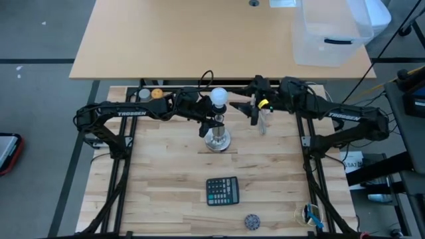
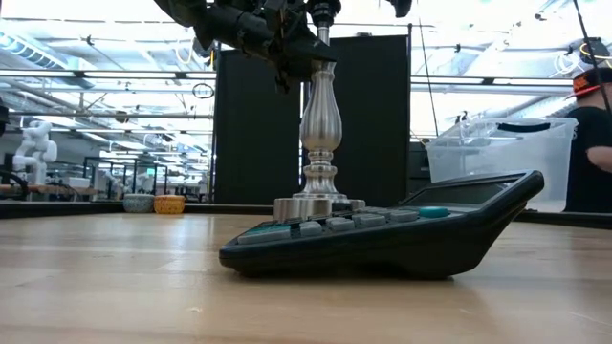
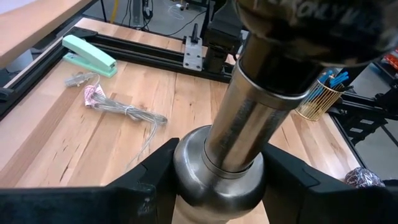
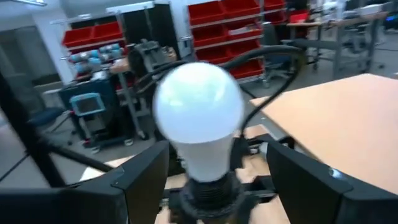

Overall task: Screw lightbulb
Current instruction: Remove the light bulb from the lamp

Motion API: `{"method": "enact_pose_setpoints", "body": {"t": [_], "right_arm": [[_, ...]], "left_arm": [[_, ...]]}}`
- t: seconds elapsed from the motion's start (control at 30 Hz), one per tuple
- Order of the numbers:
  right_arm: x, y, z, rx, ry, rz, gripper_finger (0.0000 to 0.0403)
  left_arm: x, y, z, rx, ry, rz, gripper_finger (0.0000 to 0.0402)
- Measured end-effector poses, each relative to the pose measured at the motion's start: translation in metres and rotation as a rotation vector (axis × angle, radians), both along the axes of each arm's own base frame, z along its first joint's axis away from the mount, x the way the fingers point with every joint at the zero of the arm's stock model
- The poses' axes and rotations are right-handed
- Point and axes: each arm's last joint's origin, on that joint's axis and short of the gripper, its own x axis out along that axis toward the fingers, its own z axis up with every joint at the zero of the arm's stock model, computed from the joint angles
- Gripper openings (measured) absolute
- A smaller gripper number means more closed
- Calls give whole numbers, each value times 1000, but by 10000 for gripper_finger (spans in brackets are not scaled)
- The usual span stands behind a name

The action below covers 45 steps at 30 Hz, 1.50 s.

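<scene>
The lightbulb (image 1: 219, 96), a frosted white globe, stands upright in the dark socket (image 4: 205, 199) on top of a silver metal stand (image 2: 320, 124). The stand's round base (image 1: 217, 141) rests on the wooden table. My left gripper (image 1: 211, 119) reaches in from the left and is shut on the stand's stem below the socket. My right gripper (image 1: 254, 111) hovers to the right of the bulb at about its height and is open. In the right wrist view the lightbulb (image 4: 198, 118) shows between its two dark fingers (image 4: 143, 180), apart from both. My left gripper pinches the stand's rounded bulge (image 3: 217, 183), just under the straight tube that carries the socket, between its two fingers (image 3: 149, 183). The fingers come nearly level from the table's left, slanting a little down, and lie across the stem. The stand stays upright on its base.
A dark calculator (image 1: 222, 190) lies nearer the front edge, with a small dark ball (image 1: 252, 220) in front of it. An orange pot (image 1: 157, 93) sits at the far left. A cable bundle (image 3: 124, 111), a green stapler (image 3: 89, 55) and a wire cup with pens (image 1: 309, 214) lie around.
</scene>
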Motion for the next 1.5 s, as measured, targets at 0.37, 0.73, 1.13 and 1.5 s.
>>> {"method": "enact_pose_setpoints", "body": {"t": [0.37,0.73,1.13,1.5], "right_arm": [[2,-2,2,27,-32,-42,340],[20,4,-2,27,-69,15,398],[53,2,4,-22,-18,23,396],[59,0,6,-57,-13,22,309]], "left_arm": [[0,0,0,-3,1,3,175],[0,0,0,-4,3,8,175],[0,0,0,-7,4,10,175],[0,0,0,-5,5,16,175]]}}
